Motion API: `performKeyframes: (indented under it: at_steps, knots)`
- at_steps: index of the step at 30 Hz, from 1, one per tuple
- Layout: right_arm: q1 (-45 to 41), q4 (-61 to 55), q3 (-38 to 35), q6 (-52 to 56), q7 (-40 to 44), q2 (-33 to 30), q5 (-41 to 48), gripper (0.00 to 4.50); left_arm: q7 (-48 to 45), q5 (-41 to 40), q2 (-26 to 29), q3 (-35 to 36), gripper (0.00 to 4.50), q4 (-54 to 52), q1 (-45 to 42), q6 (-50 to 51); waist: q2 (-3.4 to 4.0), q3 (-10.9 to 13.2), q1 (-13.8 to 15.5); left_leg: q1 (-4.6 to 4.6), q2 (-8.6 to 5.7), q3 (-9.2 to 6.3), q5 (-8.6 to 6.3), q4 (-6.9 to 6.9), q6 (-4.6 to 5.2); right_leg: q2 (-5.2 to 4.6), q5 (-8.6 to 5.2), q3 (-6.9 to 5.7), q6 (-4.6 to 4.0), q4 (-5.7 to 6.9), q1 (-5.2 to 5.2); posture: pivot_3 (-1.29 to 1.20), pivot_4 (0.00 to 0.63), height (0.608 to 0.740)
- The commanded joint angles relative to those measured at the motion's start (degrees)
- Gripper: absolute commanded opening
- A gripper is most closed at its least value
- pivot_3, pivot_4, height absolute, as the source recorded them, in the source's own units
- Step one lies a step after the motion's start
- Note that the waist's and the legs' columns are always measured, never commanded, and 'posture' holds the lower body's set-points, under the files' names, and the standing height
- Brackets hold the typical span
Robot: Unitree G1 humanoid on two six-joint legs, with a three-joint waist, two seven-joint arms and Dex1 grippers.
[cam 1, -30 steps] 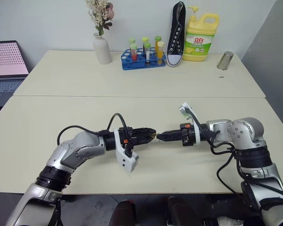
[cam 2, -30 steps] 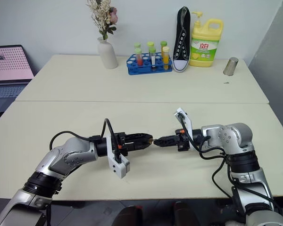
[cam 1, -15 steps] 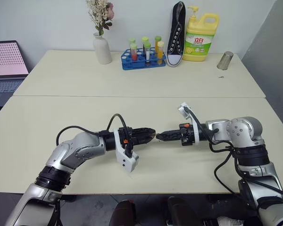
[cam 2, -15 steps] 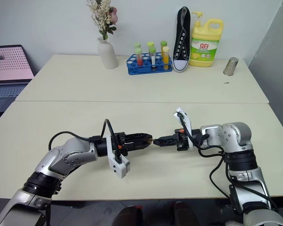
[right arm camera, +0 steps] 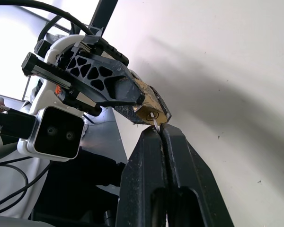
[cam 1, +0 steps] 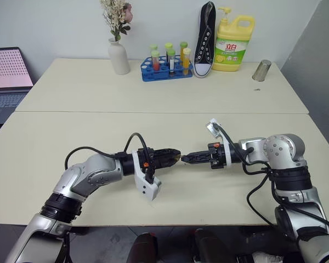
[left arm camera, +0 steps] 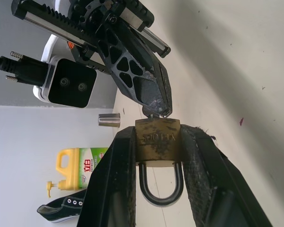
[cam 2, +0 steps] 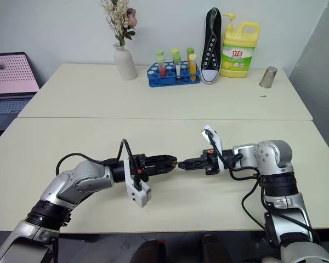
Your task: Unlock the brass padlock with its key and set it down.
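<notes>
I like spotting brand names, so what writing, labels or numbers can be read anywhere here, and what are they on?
"立白": on the label of the yellow detergent bottle at the back of the table.
Stamped letters on the brass padlock held by the left gripper: too worn to read.
Laptop screen: a dotted pattern, nothing readable.

Chinese character "立白" on yellow detergent bottle (cam 1: 233,44) label

One padlock (left arm camera: 157,138), one key (right arm camera: 155,122), two claws (cam 1: 172,155) (cam 1: 189,158).
</notes>
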Motion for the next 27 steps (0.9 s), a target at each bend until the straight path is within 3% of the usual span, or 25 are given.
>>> performKeyframes:
  at_steps: [1, 13, 27]
  knots:
    - [-1.9, -0.5, -2.0, 0.4, 0.0, 0.7, 1.6, 0.0, 1.1, 0.1, -0.5, -1.5, 0.97, -2.3, 0.0, -2.6, 0.0, 0.0, 0.0, 0.0, 0.0, 0.0, 0.0, 0.0, 0.0, 0.0, 0.0, 0.0, 0.0, 0.0, 0.0, 0.0, 0.15, 0.74]
    - [-3.7, 2.6, -4.6, 6.2, -1.5, 2.6, 2.0, 0.0, 2.3, 0.9, -0.3, -1.6, 0.97, -2.4, 0.4, -3.2, 0.0, 0.0, 0.0, -0.01, 0.0, 0.0, 0.0, -0.01, 0.0, 0.0, 0.0, 0.0, 0.0, 0.0, -0.01, 0.0, 0.15, 0.74]
    - [-3.7, 1.9, -1.9, 5.0, -0.8, 1.2, 3.6, 0.0, 3.0, 0.4, -0.3, -1.4, 0.97, -2.6, 1.0, -2.6, 0.0, 0.0, -0.1, -0.02, 0.0, 0.01, 0.0, -0.02, 0.0, 0.0, 0.0, 0.01, 0.0, -0.02, -0.02, 0.0, 0.15, 0.74]
